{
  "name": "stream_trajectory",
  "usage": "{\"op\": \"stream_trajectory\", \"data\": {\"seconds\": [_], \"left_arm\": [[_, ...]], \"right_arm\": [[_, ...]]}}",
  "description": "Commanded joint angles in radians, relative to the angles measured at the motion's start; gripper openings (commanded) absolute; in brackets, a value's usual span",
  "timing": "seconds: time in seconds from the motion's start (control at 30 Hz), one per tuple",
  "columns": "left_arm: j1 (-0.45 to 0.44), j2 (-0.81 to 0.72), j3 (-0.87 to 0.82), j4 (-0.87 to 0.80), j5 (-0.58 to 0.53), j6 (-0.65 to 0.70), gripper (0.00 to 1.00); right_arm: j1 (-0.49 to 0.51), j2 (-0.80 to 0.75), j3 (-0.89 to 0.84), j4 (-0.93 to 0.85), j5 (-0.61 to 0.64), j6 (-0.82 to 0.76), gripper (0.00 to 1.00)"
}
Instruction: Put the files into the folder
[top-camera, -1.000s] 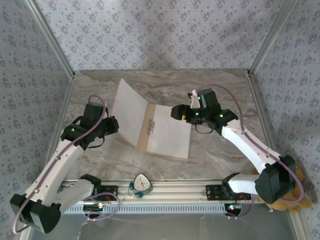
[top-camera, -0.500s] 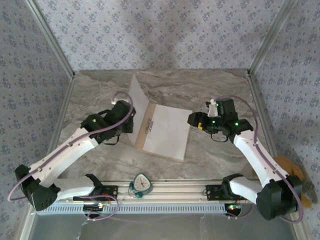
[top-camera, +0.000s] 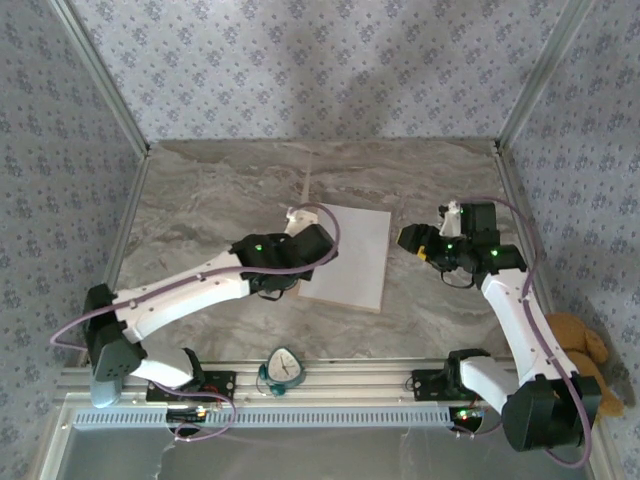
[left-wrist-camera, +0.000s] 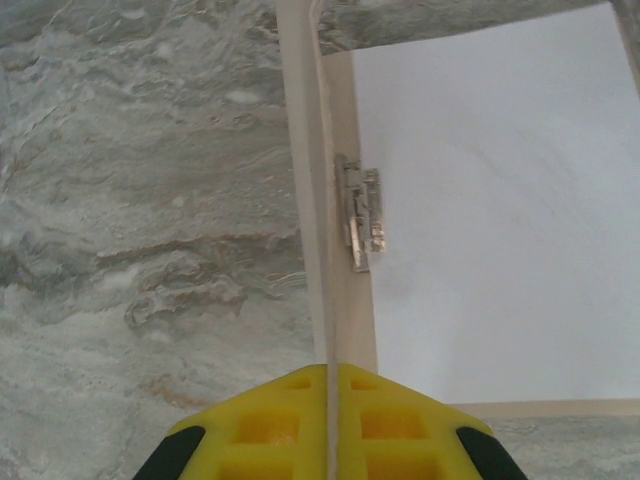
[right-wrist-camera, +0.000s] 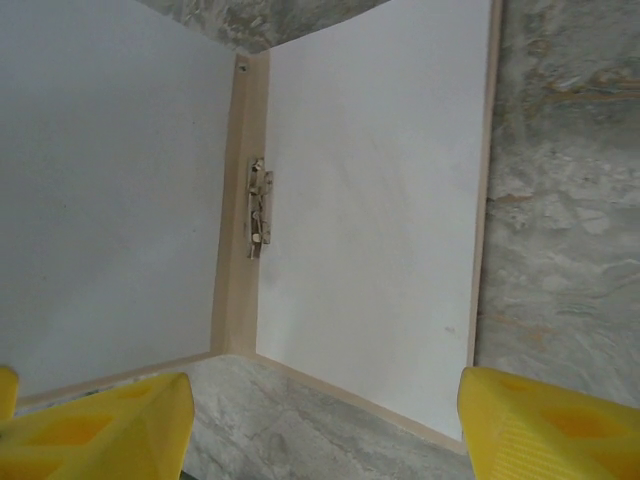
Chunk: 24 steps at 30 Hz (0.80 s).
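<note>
1. The left fingers are together, clamped on the near edge of the folder's left cover. In the left wrist view the cardboard shows as a thin line pinched between the two yellow tips.
2. From that grip the left cover stands close to upright and edge-on. It runs straight away from the fingers toward the far side of the bench.
3. At the foot of the cover lies the spine, with the metal clip just to its right. The spine's long axis runs near-to-far, in line with the left fingers.
4. The files lie flat on the folder's right half, to the right of the spine, with a tan border along their near and right edges. One white face is visible, and I cannot tell whether both sheets are stacked there.
5. The paper sits on the right-hand side of the held cover. I judge the coming move to be a swing of the cover rightward about the spine and down onto the white face.
6. The right fingers stand wide apart and hold nothing. They hover just off the folder's right edge without touching it.
7. The left arm is the nearer one and already has the cover. The right fingers look to be just outside where it would land.
</note>
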Motion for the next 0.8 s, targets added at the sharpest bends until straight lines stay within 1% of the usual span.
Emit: {"op": "stream_trajectory", "data": {"seconds": [0.0, 0.17, 0.33, 0.43, 0.5, 0.6, 0.77], "left_arm": [[-0.045, 0.076, 0.07, 0.006, -0.005, 0.031, 0.08], [-0.106, 0.218, 0.183, -0.014, 0.004, 0.059, 0.07], [-0.147, 0.368, 0.294, -0.018, 0.034, 0.04, 0.07], [-0.151, 0.458, 0.36, -0.04, 0.043, 0.009, 0.06], [-0.152, 0.516, 0.421, -0.083, 0.037, -0.028, 0.06], [-0.152, 0.598, 0.497, -0.12, 0.033, -0.059, 0.06], [-0.151, 0.707, 0.613, -0.157, 0.023, -0.079, 0.06]], "right_arm": [[-0.03, -0.021, -0.018, -0.051, -0.014, -0.021, 0.72], [-0.073, -0.024, -0.026, -0.067, -0.013, -0.027, 0.72], [-0.125, -0.039, -0.039, -0.084, 0.0, -0.032, 0.73], [-0.16, -0.055, -0.057, -0.092, 0.007, -0.033, 0.73], [-0.182, -0.063, -0.07, -0.102, 0.017, -0.025, 0.74], [-0.215, -0.064, -0.092, -0.097, -0.011, -0.02, 0.74], [-0.25, -0.067, -0.122, -0.091, -0.016, -0.021, 0.74]]}}
